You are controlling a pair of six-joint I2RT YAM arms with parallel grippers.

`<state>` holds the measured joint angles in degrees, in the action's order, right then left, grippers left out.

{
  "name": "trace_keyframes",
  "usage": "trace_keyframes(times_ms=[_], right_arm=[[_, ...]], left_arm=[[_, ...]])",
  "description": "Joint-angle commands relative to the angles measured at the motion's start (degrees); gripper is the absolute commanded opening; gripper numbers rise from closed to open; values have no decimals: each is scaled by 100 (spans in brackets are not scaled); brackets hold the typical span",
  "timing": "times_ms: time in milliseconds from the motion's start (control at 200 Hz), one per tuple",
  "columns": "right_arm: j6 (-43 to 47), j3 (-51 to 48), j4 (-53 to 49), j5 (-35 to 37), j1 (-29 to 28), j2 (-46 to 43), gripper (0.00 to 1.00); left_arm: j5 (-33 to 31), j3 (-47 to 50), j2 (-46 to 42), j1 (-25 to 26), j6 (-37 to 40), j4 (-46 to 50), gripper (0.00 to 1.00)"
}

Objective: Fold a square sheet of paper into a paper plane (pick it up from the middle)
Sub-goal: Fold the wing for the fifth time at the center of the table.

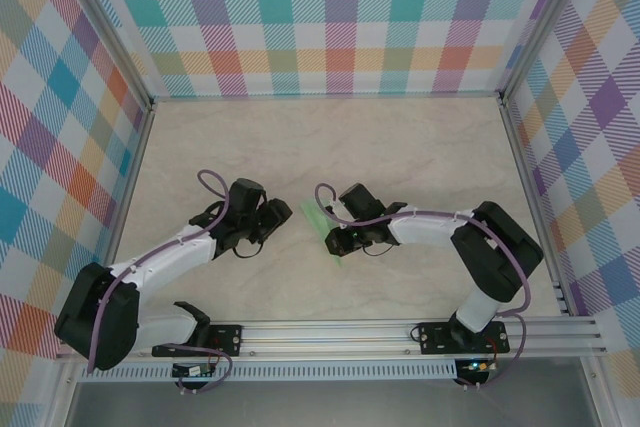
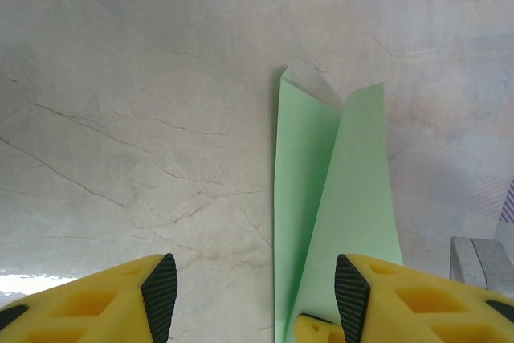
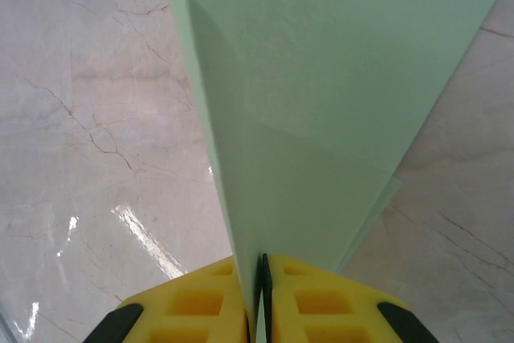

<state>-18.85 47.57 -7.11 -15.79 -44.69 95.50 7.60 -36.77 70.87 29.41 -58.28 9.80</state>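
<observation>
The paper plane (image 1: 322, 224) is a narrow light green dart held between the two arms near the middle of the table. My right gripper (image 3: 263, 267) is shut on its folded keel, and the wings (image 3: 337, 78) spread upward and away in the right wrist view. My left gripper (image 2: 255, 299) stands open, its yellow fingers with black pads (image 2: 161, 295) wide apart. The plane (image 2: 329, 206) rises between those pads, close to the right one, touching neither that I can see. From above, my left gripper (image 1: 268, 222) sits just left of the plane.
The marble-patterned table (image 1: 330, 147) is ringed by checked walls on three sides. An aluminium rail (image 1: 400, 332) with both arm bases runs along the near edge. A grey metal piece (image 2: 482, 259) shows at the right of the left wrist view.
</observation>
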Motion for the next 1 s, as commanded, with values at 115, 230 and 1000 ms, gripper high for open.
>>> trace_keyframes(times_ms=[115, 230, 1000], right_arm=[[-170, -21, 158, -456, 102, 251, 14], [-81, 64, 24, -434, 100, 220, 16], [686, 342, -572, 888, -408, 114, 14]], left_arm=[[212, 65, 187, -76, 27, -250, 56], [275, 70, 231, -76, 27, -373, 57], [445, -393, 984, -76, -508, -939, 70]])
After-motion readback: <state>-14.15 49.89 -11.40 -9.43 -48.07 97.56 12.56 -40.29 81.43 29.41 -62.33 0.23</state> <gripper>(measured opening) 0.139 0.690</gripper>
